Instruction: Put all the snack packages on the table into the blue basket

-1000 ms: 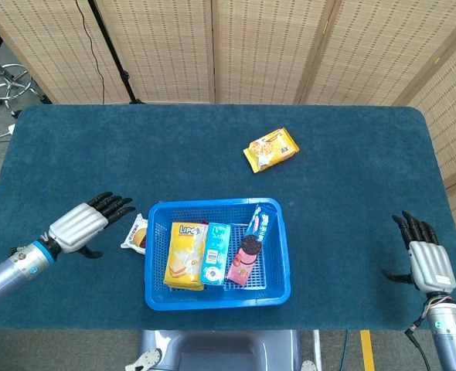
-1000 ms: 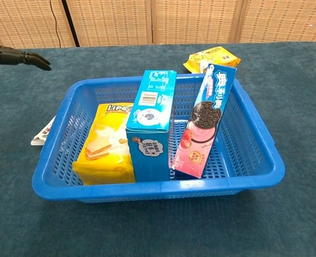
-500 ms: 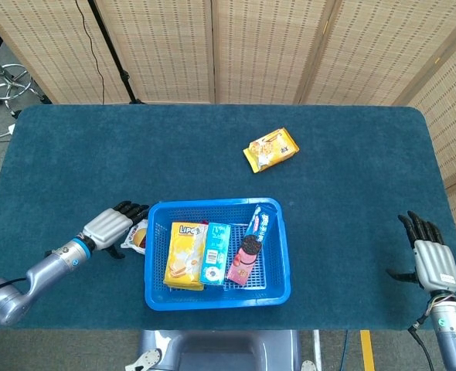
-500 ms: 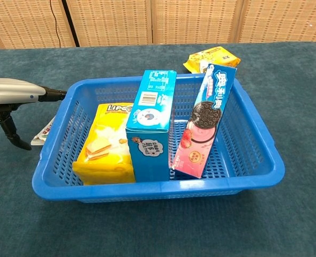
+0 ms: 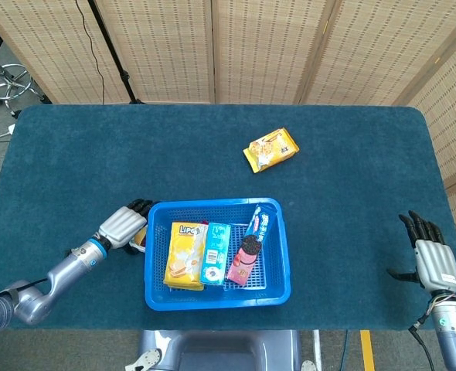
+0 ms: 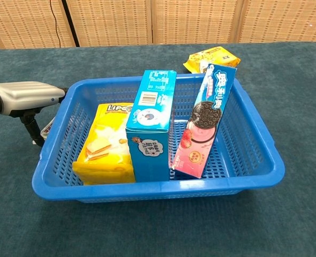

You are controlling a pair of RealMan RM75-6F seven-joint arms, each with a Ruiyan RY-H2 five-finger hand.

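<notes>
The blue basket (image 5: 216, 299) (image 6: 158, 190) holds a yellow Lipo pack (image 5: 184, 255) (image 6: 105, 143), a blue box (image 5: 215, 253) (image 6: 151, 122) and a pink Oreo box (image 5: 249, 249) (image 6: 205, 124). A small white snack pack (image 5: 137, 242) (image 6: 46, 129) lies against the basket's left wall, mostly hidden under my left hand (image 5: 126, 225) (image 6: 27, 96). That hand stretches flat over it, thumb pointing down at the table. A yellow snack pack (image 5: 271, 149) (image 6: 211, 58) lies on the table beyond the basket. My right hand (image 5: 431, 260) hovers at the table's right edge, fingers spread, holding nothing.
The dark blue table cloth (image 5: 135, 154) runs around the basket. Wicker screens (image 5: 251, 46) stand behind the table. A stool (image 5: 8, 81) sits at the far left on the floor.
My left hand has slid right toward the basket's left wall and now covers the small white pack. The right hand has barely moved.
</notes>
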